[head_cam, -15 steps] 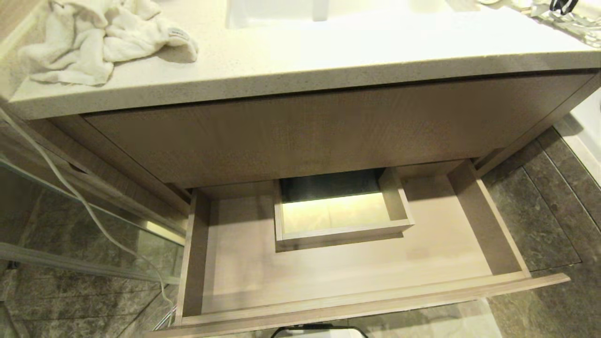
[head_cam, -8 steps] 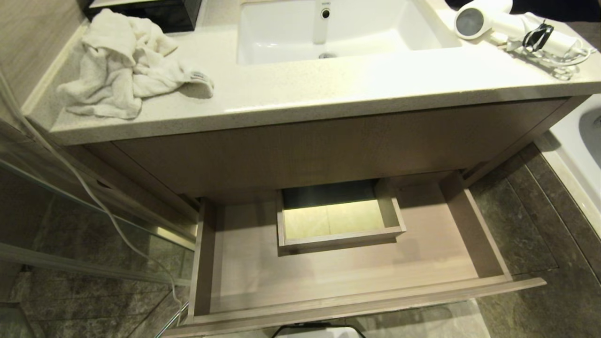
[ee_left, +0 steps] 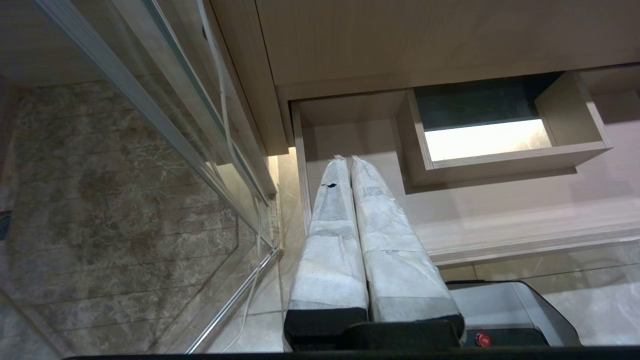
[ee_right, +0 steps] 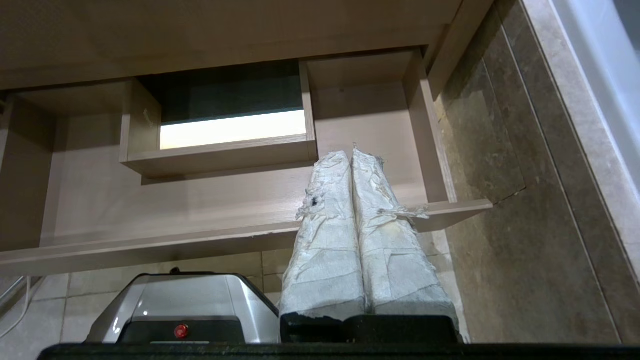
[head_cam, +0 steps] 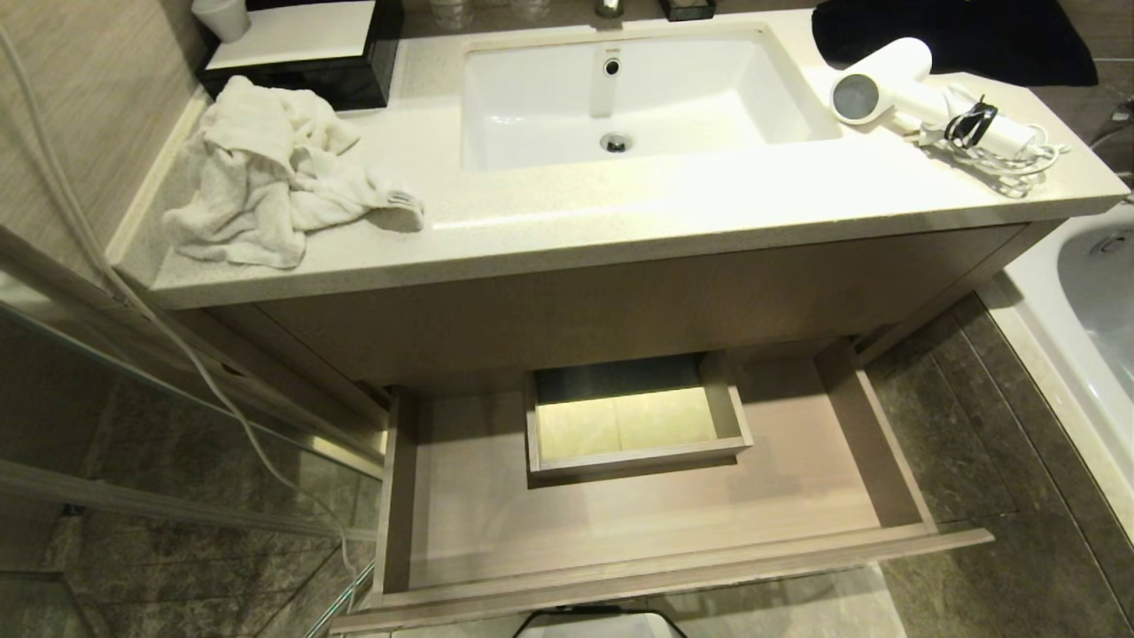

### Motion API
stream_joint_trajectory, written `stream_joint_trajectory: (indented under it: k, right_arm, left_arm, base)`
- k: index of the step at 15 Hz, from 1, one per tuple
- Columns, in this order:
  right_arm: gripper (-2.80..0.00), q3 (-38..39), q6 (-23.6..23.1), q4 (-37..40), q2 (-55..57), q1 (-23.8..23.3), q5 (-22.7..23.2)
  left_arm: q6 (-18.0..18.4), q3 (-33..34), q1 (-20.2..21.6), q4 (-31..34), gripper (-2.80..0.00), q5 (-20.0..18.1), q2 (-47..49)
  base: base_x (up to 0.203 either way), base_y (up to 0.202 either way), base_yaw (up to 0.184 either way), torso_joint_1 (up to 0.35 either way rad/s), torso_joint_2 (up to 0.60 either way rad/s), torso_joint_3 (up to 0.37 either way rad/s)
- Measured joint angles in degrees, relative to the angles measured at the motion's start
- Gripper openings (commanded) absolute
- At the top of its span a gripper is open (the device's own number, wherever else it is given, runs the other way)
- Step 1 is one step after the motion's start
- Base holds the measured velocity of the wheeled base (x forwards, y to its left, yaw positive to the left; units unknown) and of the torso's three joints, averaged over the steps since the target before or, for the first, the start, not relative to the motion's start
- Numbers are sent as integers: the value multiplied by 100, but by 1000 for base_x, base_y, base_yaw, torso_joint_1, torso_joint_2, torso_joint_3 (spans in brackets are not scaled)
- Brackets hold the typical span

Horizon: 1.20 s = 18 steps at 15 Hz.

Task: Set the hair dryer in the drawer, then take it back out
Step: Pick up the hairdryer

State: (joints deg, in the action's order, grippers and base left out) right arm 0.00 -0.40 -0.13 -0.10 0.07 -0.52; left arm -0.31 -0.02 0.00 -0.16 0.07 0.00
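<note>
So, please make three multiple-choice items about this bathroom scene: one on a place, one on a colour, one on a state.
1. Where does the small white hair dryer lie?
A. in the drawer
B. on the speckled countertop, right of the white sink
C. on the floor

2. What colour is the crumpled towel?
A. white
B. black
C. blue

3. How is the wide beige wooden drawer?
A. shut
B. pulled open, nothing loose inside
C. open, holding the dryer

Key: B, the dryer rests beside the sink; A, the towel is white; B, only the boxed cut-out shows inside.
</note>
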Motion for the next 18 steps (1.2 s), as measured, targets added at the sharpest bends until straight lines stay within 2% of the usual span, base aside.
stream_joint_trajectory:
  k: [14, 18]
  right_arm:
    - [-280, 0, -2, -2, 2, 0, 0]
    - [-280, 0, -1, -2, 2, 0, 0]
  left_arm:
    - [0, -2, 0, 2, -280, -2, 0]
    - [-2, -2, 0, 2, -280, 0, 0]
  base:
    - [0, 0, 0, 167, -323, -157]
    - [0, 0, 0, 2, -8, -1]
